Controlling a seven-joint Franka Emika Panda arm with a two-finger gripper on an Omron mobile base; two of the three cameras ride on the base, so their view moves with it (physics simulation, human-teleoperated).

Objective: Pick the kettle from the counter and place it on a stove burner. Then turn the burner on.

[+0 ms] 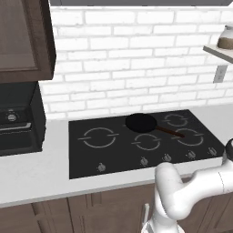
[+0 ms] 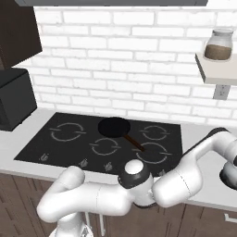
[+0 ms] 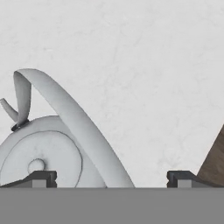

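Kettle (image 3: pixel 48 153): mottled white-grey, on the pale table (image 3: pixel 144 65) directly under my hand camera; lid knob and arched handle face up at me, body cut off by the lower left edge of the hand view.
End effector (image 3: pixel 112 178): open, I read it; both dark tips stand wide apart with nothing between them but the foot of the handle arch. Not yet touching the kettle, as far as I can tell.
Handle: rises from the left and sweeps down between the tips, about midway.
Stove burner (image 1: pixel 98 137): largest ring, left side of the black cooktop, bare.
Frying pan (image 1: pixel 142 123): black, brown handle, sits at the cooktop's middle rear, beside the big ring but not over it.
Jar (image 2: pixel 218 44): on the wall shelf, well apart from my work.
Risk, grasp: handle runs at a slant, so closing now may pinch it askew and let the kettle swing or slip.
Risk, descent: left tip could strike the lid.
Risk, transfer: carrying low, I might clip the pan.
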